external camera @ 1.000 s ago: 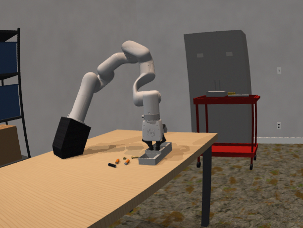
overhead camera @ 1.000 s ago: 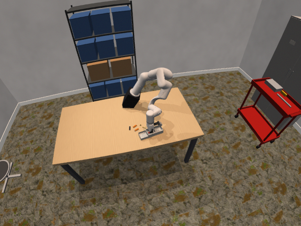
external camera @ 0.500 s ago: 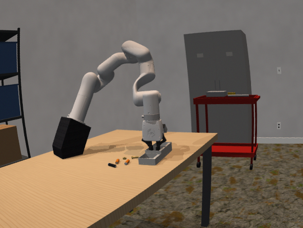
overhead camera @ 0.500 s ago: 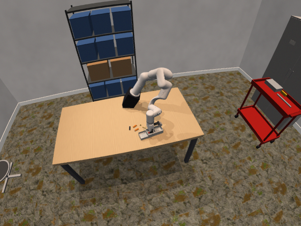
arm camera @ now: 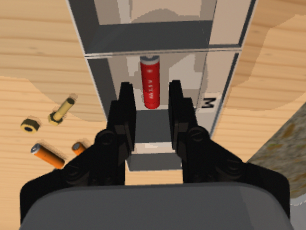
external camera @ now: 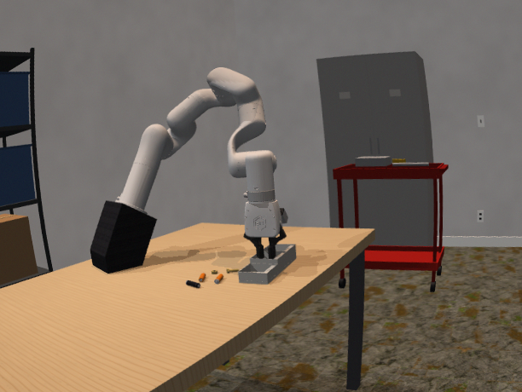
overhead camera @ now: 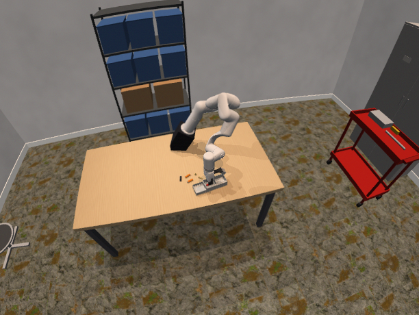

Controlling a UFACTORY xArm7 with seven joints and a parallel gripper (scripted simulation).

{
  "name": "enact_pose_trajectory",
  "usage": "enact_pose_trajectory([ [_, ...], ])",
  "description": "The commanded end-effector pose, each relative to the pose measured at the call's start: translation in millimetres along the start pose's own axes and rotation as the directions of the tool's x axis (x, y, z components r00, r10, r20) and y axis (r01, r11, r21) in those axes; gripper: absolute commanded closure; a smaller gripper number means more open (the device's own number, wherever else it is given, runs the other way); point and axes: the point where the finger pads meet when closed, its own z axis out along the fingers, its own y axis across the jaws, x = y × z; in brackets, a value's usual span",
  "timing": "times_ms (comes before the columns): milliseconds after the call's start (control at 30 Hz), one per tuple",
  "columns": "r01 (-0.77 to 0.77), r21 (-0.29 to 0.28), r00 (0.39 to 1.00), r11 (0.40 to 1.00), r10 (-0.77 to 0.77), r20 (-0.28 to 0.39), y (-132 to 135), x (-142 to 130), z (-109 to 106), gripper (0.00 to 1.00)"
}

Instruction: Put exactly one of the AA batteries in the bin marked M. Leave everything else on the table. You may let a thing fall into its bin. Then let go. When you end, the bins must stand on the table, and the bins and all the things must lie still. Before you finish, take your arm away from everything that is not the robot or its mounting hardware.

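I read a black letter M (arm camera: 210,103) on the grey bin's rim (arm camera: 223,95), right of centre in my wrist view. The red battery (arm camera: 150,82) carries small print I cannot make out.

Storeroom or workshop: shelf rack (overhead camera: 94,25) of boxes, red cart (overhead camera: 356,112).

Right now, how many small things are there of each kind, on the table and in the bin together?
Red battery, lying in the bin marked M: 1
Orange batteries: 2
Black battery: 1
Bolt: 1
Nut: 1
Total: 6. The gripper is open and holds none of them.
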Motion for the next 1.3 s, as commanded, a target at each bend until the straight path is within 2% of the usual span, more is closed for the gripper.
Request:
enact_pose_trajectory([
  [0,-0.001,-0.004,1.0,1.0,0.001,0.001,1,-1,-7,0.72],
  [233,-0.001,-0.004,1.0,1.0,0.001,0.001,1,-1,-16,0.72],
  [367,-0.001,-0.004,1.0,1.0,0.001,0.001,1,-1,-36,0.72],
  [733,-0.001,-0.004,1.0,1.0,0.001,0.001,1,-1,-38,0.72],
  [767,-0.001,-0.004,1.0,1.0,0.001,0.001,1,-1,-42,0.0],
  [1267,0.0,-0.004,1.0,1.0,0.0,0.001,1,-1,-94,0.0],
])
